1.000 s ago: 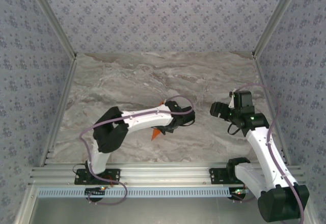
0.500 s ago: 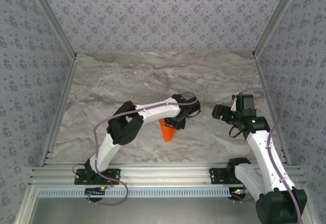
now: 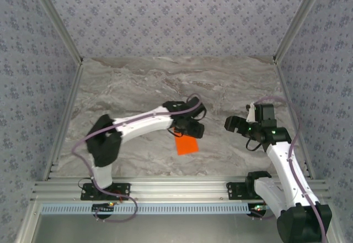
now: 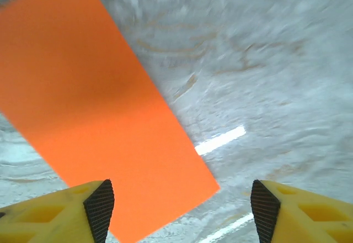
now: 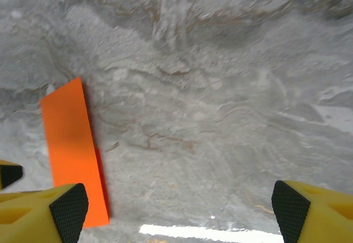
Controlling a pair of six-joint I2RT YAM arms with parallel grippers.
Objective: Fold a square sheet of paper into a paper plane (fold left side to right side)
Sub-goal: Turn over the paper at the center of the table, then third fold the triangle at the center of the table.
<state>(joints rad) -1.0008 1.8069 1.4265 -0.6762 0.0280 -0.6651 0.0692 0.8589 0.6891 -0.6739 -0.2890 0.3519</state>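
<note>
The square sheet of paper is bright orange and lies on the marble table as a small folded rectangle, just below the table's middle. My left gripper hovers over its far edge, open, with nothing between the jaws. In the left wrist view the sheet of paper spreads under the left finger, and my left gripper stands wide. My right gripper is open to the right of the paper, apart from it. In the right wrist view the paper is a narrow strip left of my right gripper.
The marble table stretches bare behind and to the left of the arms. Patterned walls and metal rails bound it on three sides. An aluminium base rail runs along the near edge.
My left gripper has opened and let go of the orange paper, which now lies flat on the table. The left arm swung round over it. The right gripper shifted slightly left.
</note>
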